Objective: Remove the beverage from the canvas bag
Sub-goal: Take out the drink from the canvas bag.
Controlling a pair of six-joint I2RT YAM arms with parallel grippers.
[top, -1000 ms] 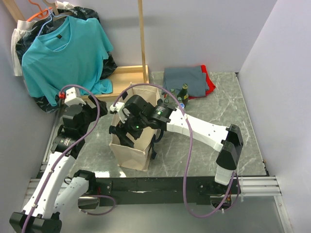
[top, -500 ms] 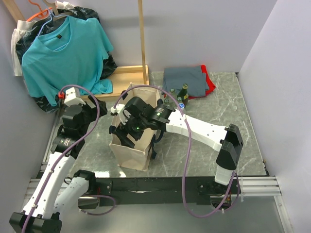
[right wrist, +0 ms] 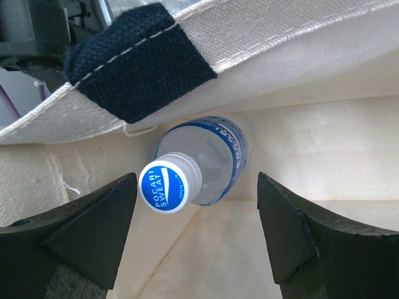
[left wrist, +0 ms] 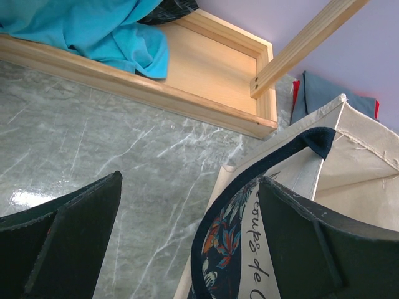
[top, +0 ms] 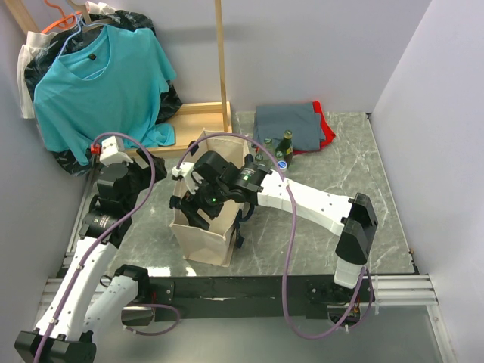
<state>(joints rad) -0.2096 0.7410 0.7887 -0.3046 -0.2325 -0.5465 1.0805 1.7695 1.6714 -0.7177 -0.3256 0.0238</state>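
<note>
Light is bright, soft and even, coming from overhead. The top view is sharp, with faint shadows on the table [top: 318, 249] under the arms. By the left gripper [left wrist: 190, 180], a pale glare patch sits on the marble just beside its dark, soft-edged fingers [left wrist: 68, 243]. The right gripper [right wrist: 196, 180] shows blurred, shadowed fingers [right wrist: 293, 249]; between them the bottle [right wrist: 212, 156] is crisp and the bag [right wrist: 324, 156] wall is evenly lit.

Inside the canvas bag [right wrist: 349, 156], you have a free gap only on the right side of the Pocari Sweat bottle [right wrist: 209, 165]. The bag's wall and black strap [right wrist: 134, 62] press close beside it. Glass bottles [top: 286, 144] and folded clothes [top: 291, 121] stand behind the bag.
</note>
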